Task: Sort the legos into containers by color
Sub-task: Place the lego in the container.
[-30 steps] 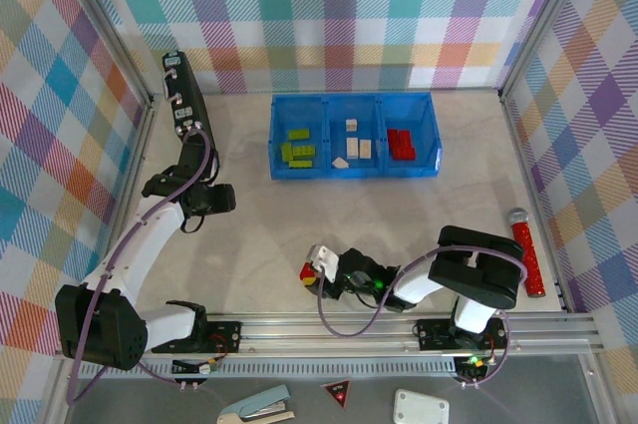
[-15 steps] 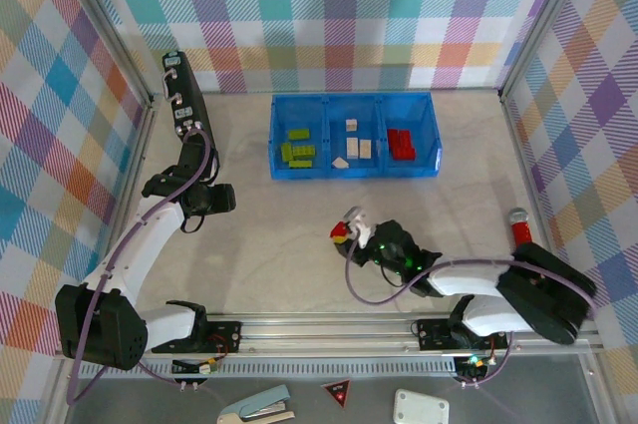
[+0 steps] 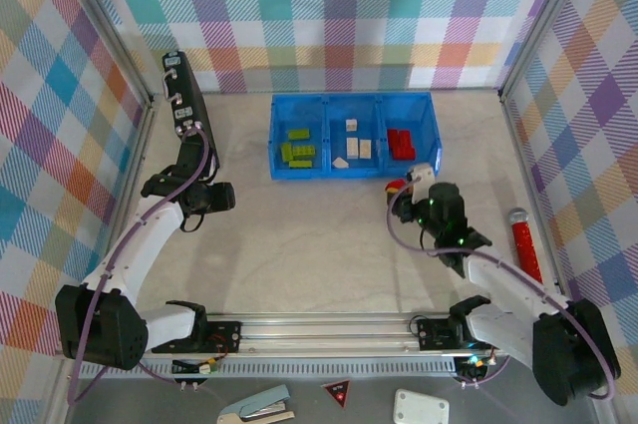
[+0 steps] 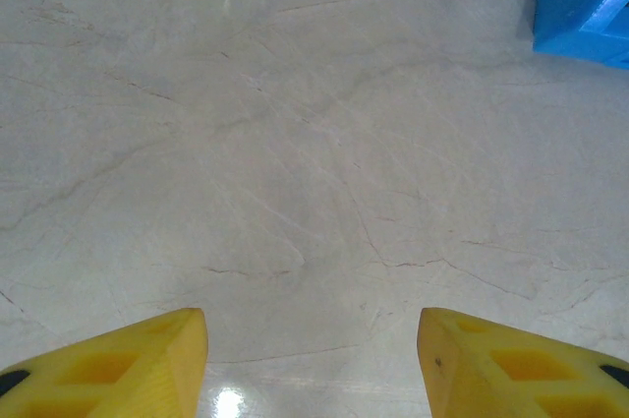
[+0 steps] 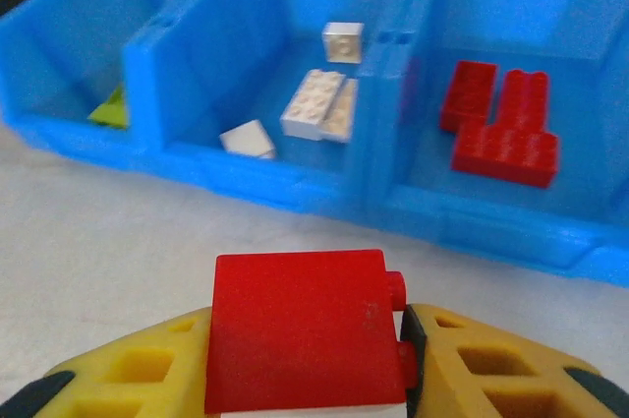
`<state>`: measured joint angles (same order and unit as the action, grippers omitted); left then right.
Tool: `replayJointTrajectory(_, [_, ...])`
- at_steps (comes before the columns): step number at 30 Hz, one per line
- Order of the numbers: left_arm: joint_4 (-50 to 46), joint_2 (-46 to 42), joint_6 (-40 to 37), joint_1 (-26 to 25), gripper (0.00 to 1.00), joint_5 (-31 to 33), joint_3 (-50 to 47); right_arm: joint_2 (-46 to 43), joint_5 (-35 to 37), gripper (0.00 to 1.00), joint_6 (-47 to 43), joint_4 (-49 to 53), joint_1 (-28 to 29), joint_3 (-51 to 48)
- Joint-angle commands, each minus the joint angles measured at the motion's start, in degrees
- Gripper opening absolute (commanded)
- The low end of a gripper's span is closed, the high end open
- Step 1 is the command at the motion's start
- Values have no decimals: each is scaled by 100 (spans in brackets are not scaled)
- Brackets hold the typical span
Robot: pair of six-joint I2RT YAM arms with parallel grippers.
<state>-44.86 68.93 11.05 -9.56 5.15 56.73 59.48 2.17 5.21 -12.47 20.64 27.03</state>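
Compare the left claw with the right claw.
The left claw is open and empty; the right claw is shut on a red brick. The left claw hangs over bare table, with just a corner of the blue tray at the edge of its view; the right claw sits close in front of that tray, facing its compartments. Both have yellow fingers.

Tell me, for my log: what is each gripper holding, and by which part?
Right gripper pinches a red brick by its side faces; left gripper holds nothing.
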Motion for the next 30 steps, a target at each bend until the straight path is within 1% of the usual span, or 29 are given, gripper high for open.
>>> replayJointTrajectory(1, [19, -113, -68, 99, 59, -54, -60, 570, -350, 26, 175, 910, -419, 957])
replayJointTrajectory(6, [13, -130, -68, 102, 58, -40, -49, 1898, -562, 22, 319, 2108, -890, 2599])
replayJointTrajectory(9, [12, -154, -68, 104, 58, -27, -64, 2603, -431, 20, 362, 2720, -1053, 3517])
replayJointTrajectory(13, [12, -163, -72, 112, 58, -14, -65, 3605, -206, 20, 366, 3582, -1261, 4829])
replayJointTrajectory(15, [17, -157, -70, 111, 58, -38, -65, 4057, -163, 20, 321, 3856, -1315, 5365])
replayJointTrajectory(23, [15, -147, -75, 110, 58, -50, -72, 5565, -144, 19, 91, 4003, -1326, 6948])
replayJointTrajectory(30, [26, -149, -70, 117, 58, -68, -75, 6544, -217, 21, 104, 3765, -1335, 7840])
